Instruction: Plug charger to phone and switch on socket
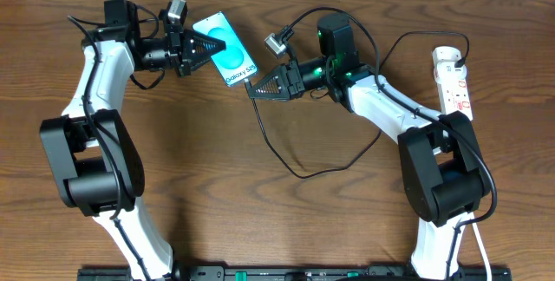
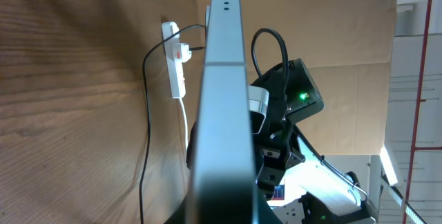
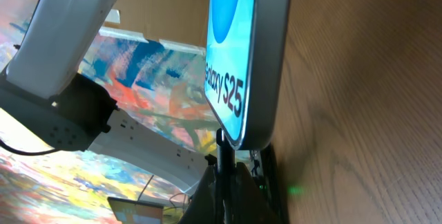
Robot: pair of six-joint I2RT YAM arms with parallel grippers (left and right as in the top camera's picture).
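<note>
My left gripper (image 1: 192, 51) is shut on the long left side of the phone (image 1: 225, 51) and holds it tilted above the table, teal screen up. In the left wrist view the phone (image 2: 224, 79) shows edge-on. My right gripper (image 1: 257, 87) is shut on the charger's black connector (image 3: 224, 151), whose tip touches the bottom edge of the phone (image 3: 242, 58); I cannot tell how far in it sits. The charger's thin black cable (image 1: 303, 173) loops across the table to the white socket (image 1: 454, 80) at the far right, also in the left wrist view (image 2: 175, 68).
A thick white cord (image 1: 479, 246) runs from the socket down the right side past the right arm's base. The brown wooden table (image 1: 260, 220) lies below both arms. A cardboard wall (image 2: 345, 16) stands behind the table.
</note>
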